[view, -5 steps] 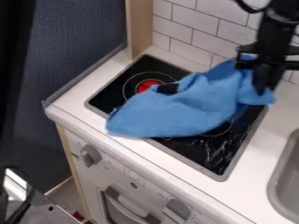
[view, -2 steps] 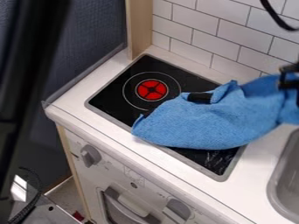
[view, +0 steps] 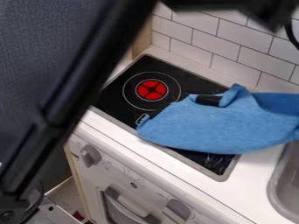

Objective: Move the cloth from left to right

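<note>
The blue cloth (view: 222, 124) with a small black patch lies across the right part of the black stove top (view: 116, 98), over the counter and up to the sink's edge, and runs out of the right edge of the view. Its upper left corner is raised in a fold near the black patch. The red burner on the left of the stove is uncovered.
The black arm (view: 88, 65) crosses the upper left and the top of the view. A grey sink (view: 286, 179) is at the right edge, a tiled wall (view: 234, 43) behind. Knobs (view: 90, 155) are on the stove's front.
The cloth has moved right, uncovering the red burner and left part of the stove. The gripper has left the view at the right, and the arm has swung in across the left and top.
</note>
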Available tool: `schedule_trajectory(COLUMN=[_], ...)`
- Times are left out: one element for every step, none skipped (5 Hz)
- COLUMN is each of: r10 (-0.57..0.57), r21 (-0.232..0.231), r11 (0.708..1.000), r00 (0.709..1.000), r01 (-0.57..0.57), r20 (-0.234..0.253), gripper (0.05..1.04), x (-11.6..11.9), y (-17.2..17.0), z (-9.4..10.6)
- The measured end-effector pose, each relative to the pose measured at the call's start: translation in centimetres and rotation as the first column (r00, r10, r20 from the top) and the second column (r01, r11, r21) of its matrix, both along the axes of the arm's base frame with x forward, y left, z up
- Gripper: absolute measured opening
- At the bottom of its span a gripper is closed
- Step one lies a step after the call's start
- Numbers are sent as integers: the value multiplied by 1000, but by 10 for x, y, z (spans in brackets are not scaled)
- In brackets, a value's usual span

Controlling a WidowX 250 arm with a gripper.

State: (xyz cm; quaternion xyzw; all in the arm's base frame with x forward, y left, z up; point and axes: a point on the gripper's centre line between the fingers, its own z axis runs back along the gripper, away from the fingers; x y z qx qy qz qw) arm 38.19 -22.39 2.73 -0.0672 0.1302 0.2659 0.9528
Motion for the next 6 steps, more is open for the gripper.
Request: schedule_trajectory(r10=[-81,-130,-121,-171,-158,-129], r21=[24,7,60,127,128,107], r11=[996,992,991,979,982,989], r00=[997,990,992,980,971,960], r01=[81,129,118,158,136,105], r20=[12,56,41,100,181,248], gripper=[55,75,217,461,770,1000], x=[13,21,20,16,15,14], y=[-15,-22,-9,8,22,34], z=[-3,-1,-15,-8,13,27])
